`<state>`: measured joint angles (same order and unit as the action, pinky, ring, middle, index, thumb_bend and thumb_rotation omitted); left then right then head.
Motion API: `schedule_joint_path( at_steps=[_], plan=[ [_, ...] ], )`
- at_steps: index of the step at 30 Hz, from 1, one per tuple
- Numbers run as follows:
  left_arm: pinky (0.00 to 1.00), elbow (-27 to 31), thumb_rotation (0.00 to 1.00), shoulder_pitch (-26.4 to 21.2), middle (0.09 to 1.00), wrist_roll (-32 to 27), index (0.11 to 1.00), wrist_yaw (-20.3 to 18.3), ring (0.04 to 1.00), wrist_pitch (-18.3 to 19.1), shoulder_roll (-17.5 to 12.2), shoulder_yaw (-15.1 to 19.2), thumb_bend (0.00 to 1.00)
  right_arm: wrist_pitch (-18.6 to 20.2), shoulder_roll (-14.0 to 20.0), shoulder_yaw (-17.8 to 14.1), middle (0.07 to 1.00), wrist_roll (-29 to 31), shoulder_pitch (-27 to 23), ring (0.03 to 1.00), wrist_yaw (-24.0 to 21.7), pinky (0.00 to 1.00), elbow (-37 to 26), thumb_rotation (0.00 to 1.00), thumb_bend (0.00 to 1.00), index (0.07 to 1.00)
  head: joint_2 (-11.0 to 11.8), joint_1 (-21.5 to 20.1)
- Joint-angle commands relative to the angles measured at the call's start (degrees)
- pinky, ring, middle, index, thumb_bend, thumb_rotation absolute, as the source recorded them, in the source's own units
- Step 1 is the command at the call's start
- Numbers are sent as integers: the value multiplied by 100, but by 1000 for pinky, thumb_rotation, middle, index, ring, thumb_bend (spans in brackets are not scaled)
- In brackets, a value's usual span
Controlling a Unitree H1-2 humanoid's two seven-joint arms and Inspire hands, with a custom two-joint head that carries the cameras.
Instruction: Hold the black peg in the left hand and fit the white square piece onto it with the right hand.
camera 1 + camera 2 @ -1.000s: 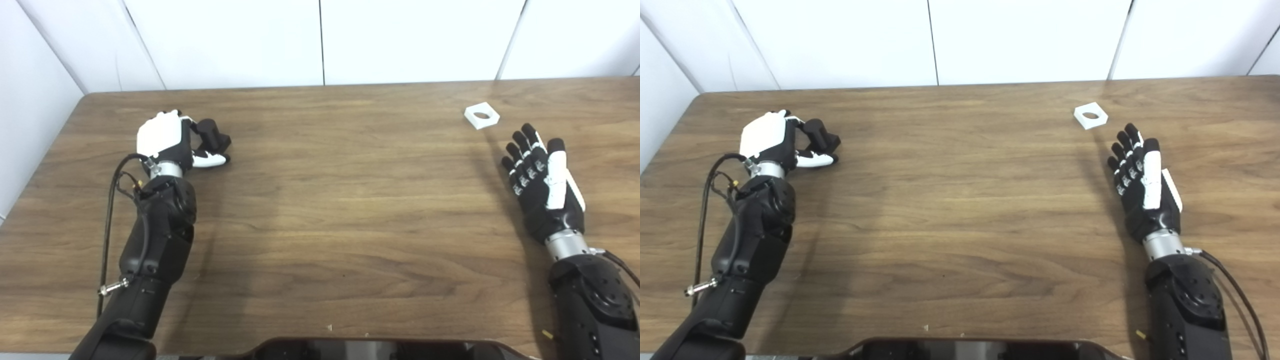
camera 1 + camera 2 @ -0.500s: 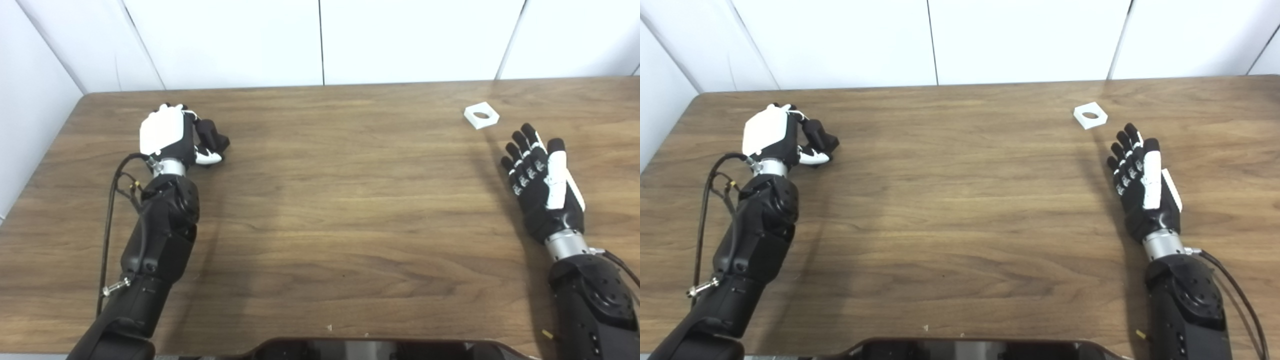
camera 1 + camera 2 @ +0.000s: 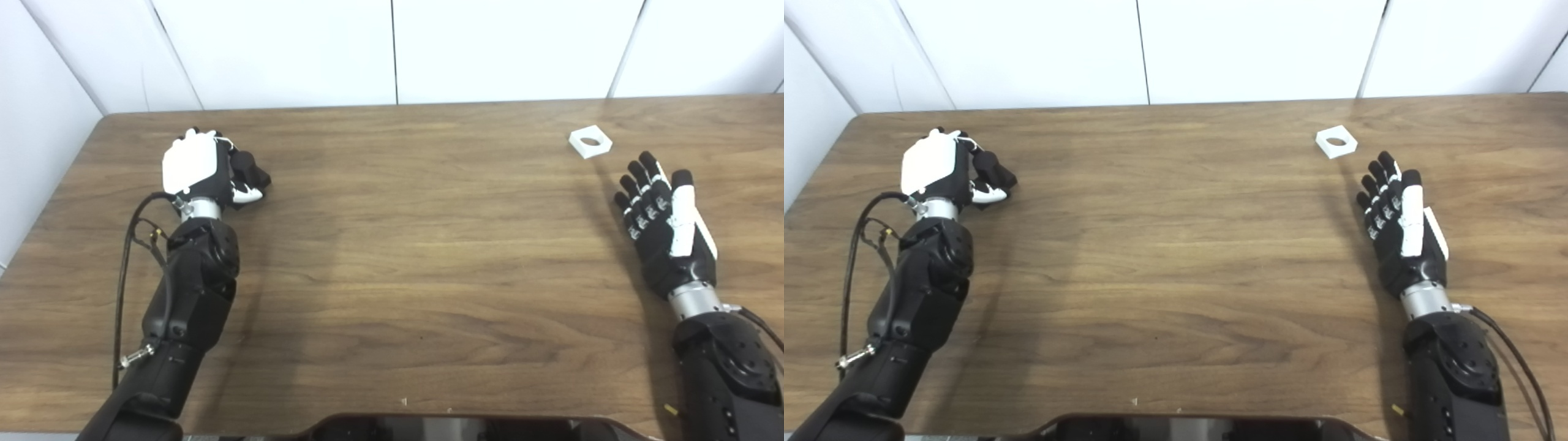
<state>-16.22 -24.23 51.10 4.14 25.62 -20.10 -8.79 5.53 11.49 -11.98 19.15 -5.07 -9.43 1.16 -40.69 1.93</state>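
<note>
left hand (image 3: 199, 171) clenched around black peg (image 3: 248, 171) | right hand (image 3: 664, 229) spread, empty | white square piece (image 3: 590, 141) at its 11 o'clock: likely light, rigid; pinch outer edges, hole clear

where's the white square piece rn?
The white square piece lies flat on the table, far right side near the back edge, just beyond the open right hand and untouched.

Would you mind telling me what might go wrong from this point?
The left hand grips the black peg near one end, low over the table, so it might slip or twist. The white square piece lies flat beyond the open right hand; fingers may push it away instead of lifting it.
</note>
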Motion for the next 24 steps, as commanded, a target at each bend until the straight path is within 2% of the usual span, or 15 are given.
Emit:
schedule_joint_path(
  at_steps=[1, 15, 24],
  plan=[
    [1000, 87, 59, -132, 897, -13, 491, 69, 1000, -10, -192, -16, 515, -61, 4, -36, 1000, 44, 175, 1000, -42, 1000, 195, 1000, 634, 1000, -9, 9],
    [1000, 538, 58, 46, 886, -336, 489, -75, 1000, -1, -103, -11, 519, -45, -48, 27, 1000, -47, 140, 1000, 9, 1000, 185, 1000, 619, 1000, -12, -49],
    [1000, 1144, 63, 243, 883, -364, 489, -694, 1000, 128, 134, 211, 517, 64, -101, 41, 1000, 13, 149, 1000, 13, 1000, 136, 1000, 629, 1000, 3, -90]
  ],
)
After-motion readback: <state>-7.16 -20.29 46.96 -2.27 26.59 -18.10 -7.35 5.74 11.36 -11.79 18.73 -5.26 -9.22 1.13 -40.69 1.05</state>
